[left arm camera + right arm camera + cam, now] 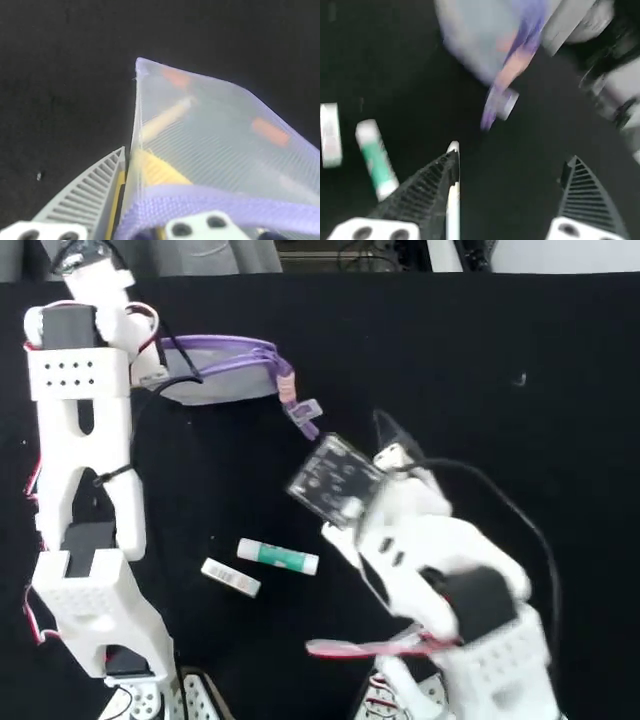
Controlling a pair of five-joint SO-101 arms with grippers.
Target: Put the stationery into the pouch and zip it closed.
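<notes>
Over at the far left of the black table [500, 340]: the pouch [215, 365], propped up with its zip edge raised. Translucent white mesh, purple zip band [225, 207] along the upper edge, purple pull tab [302, 415] trailing off the right end. Visible through the mesh from the left wrist: a yellow piece [155, 170], a pale pencil-like stick [165, 117], two orange blurs [270, 131], all soft-edged behind the weave. Any print on the pouch too faint to make out.

Gripped at its left end by the left gripper [155, 365], with one ribbed grey finger [85, 200] flat against the mesh wall and the other hidden behind the fabric.

Now the right gripper [514, 156] — spread wide, nothing between its two dark ribbed fingers [427, 187], hanging above the cloth just near of the pull tab and to the right of the pouch.

Near centre, between the two arms: a glue stick [278, 556], white with a green band round the middle, lying flat. Just beside it, nearer and to the left, a small white block [231, 577] in a printed sleeve. Lettering on both far too small to read. Both out on the cloth, well apart from the pouch.
</notes>
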